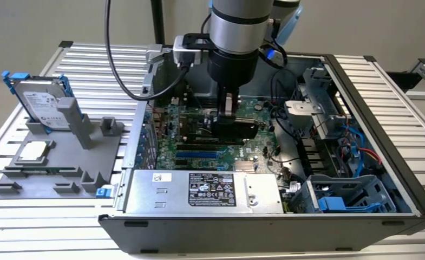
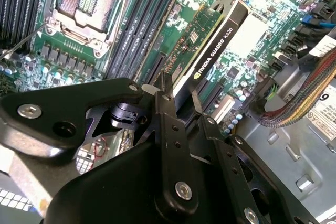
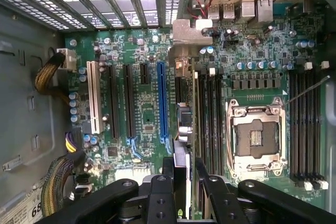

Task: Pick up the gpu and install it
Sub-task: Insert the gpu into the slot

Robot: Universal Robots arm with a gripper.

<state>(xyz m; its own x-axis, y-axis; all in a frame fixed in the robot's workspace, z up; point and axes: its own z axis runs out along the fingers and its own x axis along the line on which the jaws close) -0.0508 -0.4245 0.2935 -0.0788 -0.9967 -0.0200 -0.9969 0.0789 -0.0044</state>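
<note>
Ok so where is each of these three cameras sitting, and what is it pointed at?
Exterior view: off the arm, raised, looking down into the open computer case; the arm's pincer holds the gpu over the motherboard.
Second wrist view: on the arm, looking along the black pincer at the gpu.
First wrist view: on the arm, looking down at the motherboard; pincer and gpu show.
Both wrist views share the empty processor socket.

Slatted table (image 1: 89, 59) under computer case (image 1: 270, 227), tray (image 1: 24, 179)
</note>
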